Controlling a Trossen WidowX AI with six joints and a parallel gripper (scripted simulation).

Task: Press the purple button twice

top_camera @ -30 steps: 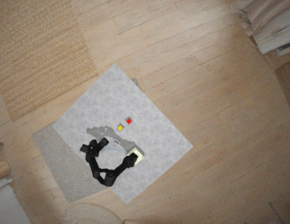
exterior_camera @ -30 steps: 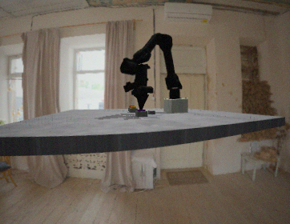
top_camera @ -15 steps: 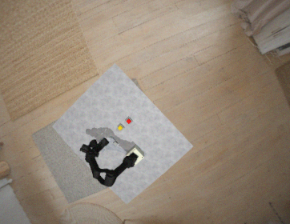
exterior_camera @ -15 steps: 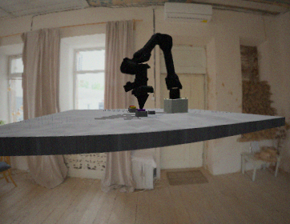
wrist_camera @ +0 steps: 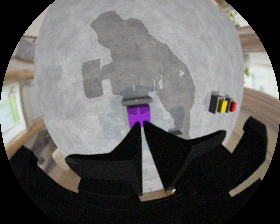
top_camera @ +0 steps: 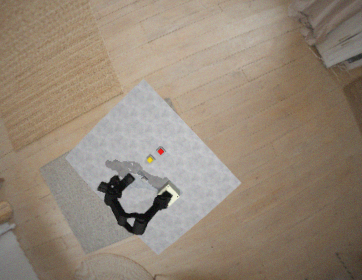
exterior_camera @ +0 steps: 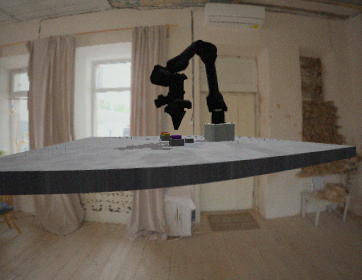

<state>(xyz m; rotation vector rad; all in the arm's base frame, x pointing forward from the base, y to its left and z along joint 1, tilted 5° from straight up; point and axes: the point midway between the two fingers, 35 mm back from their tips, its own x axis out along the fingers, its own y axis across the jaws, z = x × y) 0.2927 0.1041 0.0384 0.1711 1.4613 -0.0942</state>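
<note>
pincer above purple button, between presses

pincer (exterior_camera: 175, 125) closed on nothing, tips brought together into one point, aimed down. purple button (wrist_camera: 138, 115) sits directly below and just ahead of the tips; a clear gap shows in the exterior view, no contact. yellow button (top_camera: 150, 159) and red button (top_camera: 161, 151) lie well off to the side on the worktop (top_camera: 204, 180). judgement: which of the two presses is in hand cannot be told. next move: straight descent until the button bottoms out, then lift off.
</note>
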